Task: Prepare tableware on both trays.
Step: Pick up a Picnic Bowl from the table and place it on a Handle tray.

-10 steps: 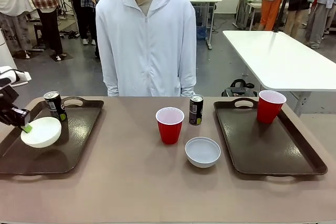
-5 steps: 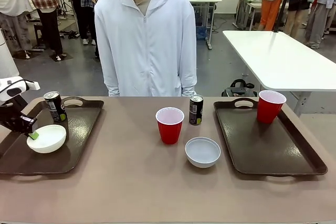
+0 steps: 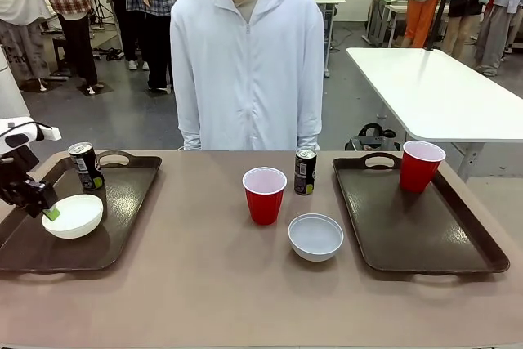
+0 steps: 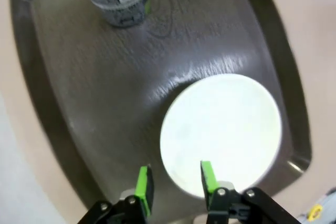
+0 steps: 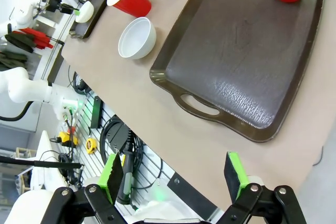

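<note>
On the left tray (image 3: 122, 202), a white bowl (image 3: 73, 216) sits near the front corner with a dark drink can (image 3: 85, 166) upright behind it, close to the far handle. Across the table (image 3: 204, 284), the right tray (image 3: 409, 234) carries one red cup (image 3: 421, 165) at its far end. Between the trays stand a second red cup (image 3: 264, 194), a second can (image 3: 305, 171) just beside it, and another white bowl (image 3: 315, 236) nearer the robot. The left gripper (image 4: 176, 181) angles down at the bowl's edge, jaws parted, the rim between the green pads but unclamped. The right gripper (image 5: 174, 177) hangs beyond the table's near edge, jaws spread wide and empty. A person in a white hooded jacket (image 3: 245, 63) stands at the far side.
</note>
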`<action>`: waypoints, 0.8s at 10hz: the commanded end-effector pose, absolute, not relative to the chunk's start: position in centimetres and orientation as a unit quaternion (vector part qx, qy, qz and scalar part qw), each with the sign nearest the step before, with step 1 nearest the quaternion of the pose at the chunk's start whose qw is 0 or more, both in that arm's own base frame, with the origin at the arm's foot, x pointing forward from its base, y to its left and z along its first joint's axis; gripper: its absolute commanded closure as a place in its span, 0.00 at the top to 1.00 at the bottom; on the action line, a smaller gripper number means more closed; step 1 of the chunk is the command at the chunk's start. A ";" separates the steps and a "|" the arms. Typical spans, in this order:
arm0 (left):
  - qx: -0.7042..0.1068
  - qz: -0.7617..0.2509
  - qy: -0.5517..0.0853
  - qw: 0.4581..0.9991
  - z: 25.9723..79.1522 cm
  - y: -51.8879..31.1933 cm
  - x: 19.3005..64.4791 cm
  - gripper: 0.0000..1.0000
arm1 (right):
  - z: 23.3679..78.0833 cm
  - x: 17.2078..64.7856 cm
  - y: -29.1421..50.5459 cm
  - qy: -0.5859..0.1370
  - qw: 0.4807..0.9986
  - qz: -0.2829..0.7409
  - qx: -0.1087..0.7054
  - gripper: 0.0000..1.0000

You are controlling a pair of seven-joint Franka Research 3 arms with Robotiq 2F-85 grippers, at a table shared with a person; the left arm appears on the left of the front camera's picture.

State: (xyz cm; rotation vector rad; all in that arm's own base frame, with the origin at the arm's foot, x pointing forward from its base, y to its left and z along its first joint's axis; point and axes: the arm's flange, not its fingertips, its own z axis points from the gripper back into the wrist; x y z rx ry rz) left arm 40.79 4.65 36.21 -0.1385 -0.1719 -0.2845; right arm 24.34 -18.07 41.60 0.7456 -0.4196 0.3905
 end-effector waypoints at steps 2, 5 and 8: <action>-0.062 -0.177 -0.037 0.982 38.3 3.4 33.9 0.73 | 41.5 24.4 -18.1 -0.209 0.886 0.192 0.367 1.00; -0.063 -0.189 -0.033 0.979 40.9 3.0 33.1 0.73 | 41.5 24.4 -18.1 -0.209 0.886 0.192 0.367 1.00; -0.048 -0.171 -0.028 0.984 42.7 2.5 32.5 0.73 | 41.5 24.4 -18.1 -0.209 0.886 0.192 0.367 1.00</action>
